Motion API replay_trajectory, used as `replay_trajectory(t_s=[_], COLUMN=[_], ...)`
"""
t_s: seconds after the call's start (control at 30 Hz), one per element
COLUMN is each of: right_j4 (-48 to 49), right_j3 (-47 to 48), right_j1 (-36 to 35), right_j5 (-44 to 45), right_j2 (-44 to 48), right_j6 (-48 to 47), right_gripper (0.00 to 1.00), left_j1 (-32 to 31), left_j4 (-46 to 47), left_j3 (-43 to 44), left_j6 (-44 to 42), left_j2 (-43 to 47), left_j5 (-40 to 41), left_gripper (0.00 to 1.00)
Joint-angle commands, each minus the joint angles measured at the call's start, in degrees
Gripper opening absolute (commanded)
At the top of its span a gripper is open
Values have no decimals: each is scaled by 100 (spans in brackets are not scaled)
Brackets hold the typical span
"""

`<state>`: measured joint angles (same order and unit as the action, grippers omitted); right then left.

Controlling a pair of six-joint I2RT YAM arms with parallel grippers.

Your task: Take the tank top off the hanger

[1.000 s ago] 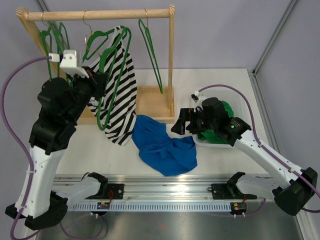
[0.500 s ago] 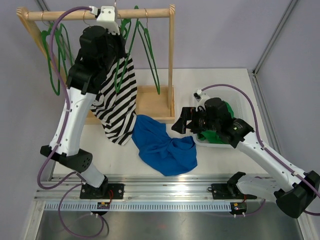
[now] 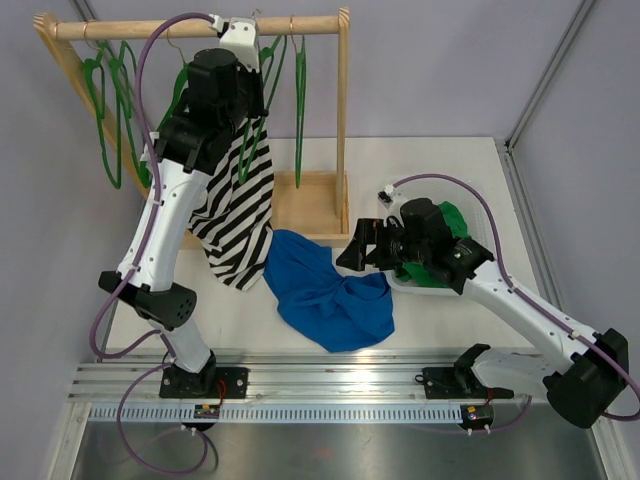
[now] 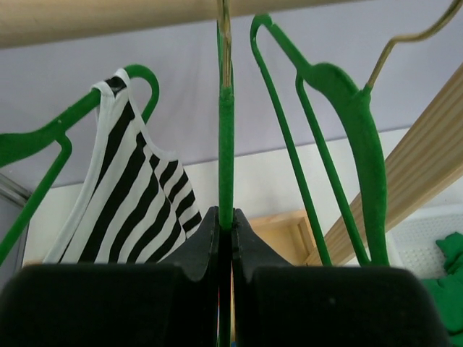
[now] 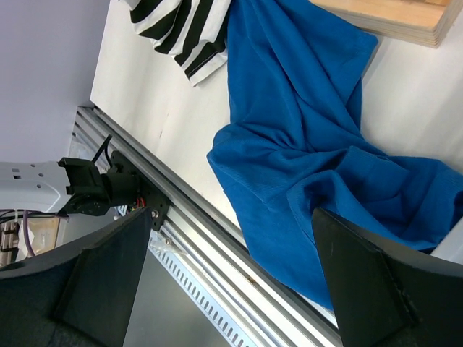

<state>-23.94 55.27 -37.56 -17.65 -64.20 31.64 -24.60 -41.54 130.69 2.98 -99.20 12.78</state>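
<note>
From above, my left gripper (image 3: pixel 245 65) is up at the top bar of the wooden rack (image 3: pixel 200 28), in among the green hangers. The striped tank top (image 3: pixel 240 195) hangs below it, its hem reaching down to the table (image 3: pixel 420 160) beside a crumpled blue cloth (image 3: pixel 330 290). My right gripper (image 3: pixel 362 245) sits low next to that cloth, jaws spread wide and holding nothing. Behind it is a white bin (image 3: pixel 490 225) with a green cloth (image 3: pixel 455 215) in it.

On the left wrist camera, the fingers are pressed together on the thin neck of a hanger (image 4: pixel 226 144), seen edge-on just under the bar. The tank top's strap lies over another green hanger arm to the left; I cannot tell whether that arm belongs to the pinched one.

On the right wrist camera, both fingers (image 5: pixel 108 278) stand far apart at the lower corners, with the blue cloth between them, the striped hem at the top and the aluminium rail (image 5: pixel 202 246) along the table's near edge.
</note>
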Motion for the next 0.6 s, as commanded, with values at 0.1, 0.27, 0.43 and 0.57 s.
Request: replay_trajectory(t_s=[0.1, 0.27, 0.43, 0.57], right_j4=[592, 856, 497, 294], right_j3=[55, 54, 483, 722], right_j1=[-14, -23, -277, -690], right_j5=[-546, -687, -126, 744], right_j2=[-452, -865, -1601, -2016], right_j6=[193, 238, -165, -439], right_gripper=[99, 100, 100, 99], left_j1=[-98, -141, -203, -203], left_j4=[-179, -267, -302, -372], left_j3=[439, 343, -165, -858], left_j6=[-52, 0, 140, 369], left_j2=[75, 304, 917, 1716], left_j5=[-47, -223, 31, 488], left_gripper=[13, 32, 97, 99])
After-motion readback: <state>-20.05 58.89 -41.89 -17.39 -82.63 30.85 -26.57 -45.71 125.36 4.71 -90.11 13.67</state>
